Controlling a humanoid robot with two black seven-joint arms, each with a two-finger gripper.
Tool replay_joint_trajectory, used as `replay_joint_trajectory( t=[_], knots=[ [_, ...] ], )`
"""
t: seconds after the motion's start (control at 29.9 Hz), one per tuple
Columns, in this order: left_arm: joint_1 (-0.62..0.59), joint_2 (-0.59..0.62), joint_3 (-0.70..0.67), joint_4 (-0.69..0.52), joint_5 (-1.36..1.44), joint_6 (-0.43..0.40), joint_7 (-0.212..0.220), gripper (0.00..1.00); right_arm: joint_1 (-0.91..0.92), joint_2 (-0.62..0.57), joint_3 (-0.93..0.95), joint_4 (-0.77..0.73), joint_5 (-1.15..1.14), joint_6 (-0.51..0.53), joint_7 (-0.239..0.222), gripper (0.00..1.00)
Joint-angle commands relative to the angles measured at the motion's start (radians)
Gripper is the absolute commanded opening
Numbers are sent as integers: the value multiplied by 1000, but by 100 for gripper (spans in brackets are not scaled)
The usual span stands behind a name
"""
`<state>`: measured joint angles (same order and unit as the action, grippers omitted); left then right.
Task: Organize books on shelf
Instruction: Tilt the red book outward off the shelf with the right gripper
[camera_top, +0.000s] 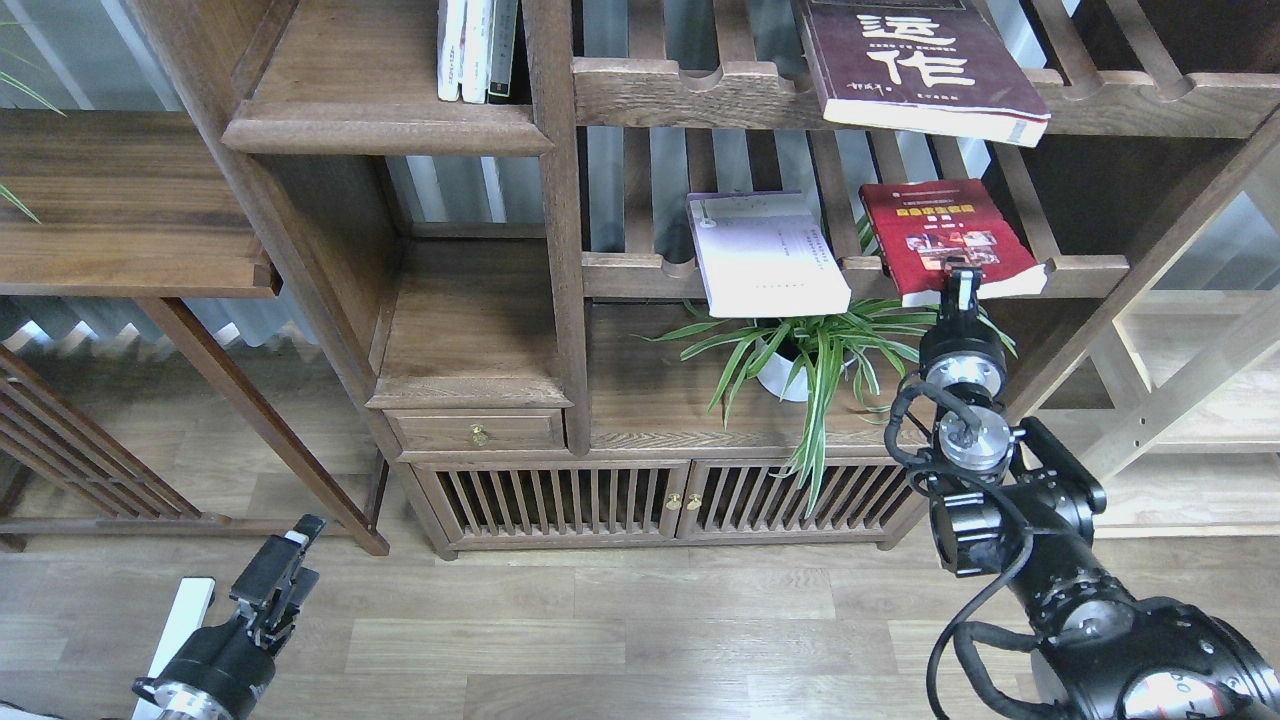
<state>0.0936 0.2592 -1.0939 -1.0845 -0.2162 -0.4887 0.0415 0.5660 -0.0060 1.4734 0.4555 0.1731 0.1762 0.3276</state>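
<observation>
Red book (945, 232) flat on the slatted rack (1080, 272) right of centre, near edge clamped by the right gripper (961, 283). Beside it, lavender book (765, 255); above, maroon book (915, 65). Lower left, left gripper (285, 555) low over the floor, cannot tell whether apart or together.

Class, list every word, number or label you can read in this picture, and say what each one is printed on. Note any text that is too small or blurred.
"运作": large white characters on the maroon book, top rack.
Small white line under them: too small to read.
Red book: yellow title and photos, too blurred to read.
Lavender book: fine print, unreadable.
Upright books on the shelf: spine text too small.
</observation>
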Motion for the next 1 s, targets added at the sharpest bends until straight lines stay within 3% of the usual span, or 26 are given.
replay_joint_trajectory(
  t=[0.0, 0.23, 0.97],
  knots=[
    [0, 0, 0, 2, 0, 0, 0, 99, -31, -3, 7, 5, 0, 3, 31, 5],
    [0, 0, 0, 6, 0, 0, 1, 99, -97, -31, 11, 12, 5, 78, 44, 4],
    [-14, -5, 29, 26, 1, 0, 11, 99, -291, -42, 88, 25, 12, 137, 41, 4]
  ],
)
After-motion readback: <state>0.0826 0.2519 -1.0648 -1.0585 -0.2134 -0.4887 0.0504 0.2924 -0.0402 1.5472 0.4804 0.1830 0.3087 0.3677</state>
